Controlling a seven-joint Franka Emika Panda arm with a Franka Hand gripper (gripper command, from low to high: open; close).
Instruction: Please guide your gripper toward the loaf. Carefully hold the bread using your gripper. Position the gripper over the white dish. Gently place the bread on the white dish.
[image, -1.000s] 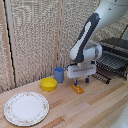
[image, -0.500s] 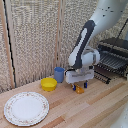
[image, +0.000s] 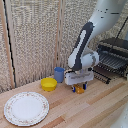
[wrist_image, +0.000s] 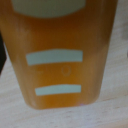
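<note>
The loaf (image: 79, 90) is a small orange-brown piece lying on the wooden table, below the white boxy hand. My gripper (image: 79, 89) is down at the table with a dark-blue finger on either side of the bread. Whether the fingers press on it does not show. In the wrist view the bread (wrist_image: 62, 55) fills nearly the whole picture, blurred, with two pale stripes across it. The white dish (image: 26, 107) lies flat at the exterior view's left front, well away from the gripper, with nothing on it.
A yellow bowl (image: 49, 84) and a blue cup (image: 59, 74) stand just to the exterior view's left of the gripper. A black wire rack (image: 112, 62) sits at the right rear. A woven screen closes off the back.
The gripper has sunk slightly lower over the bread and now sits around it at table height. The plate, bowl and cup have not moved.
</note>
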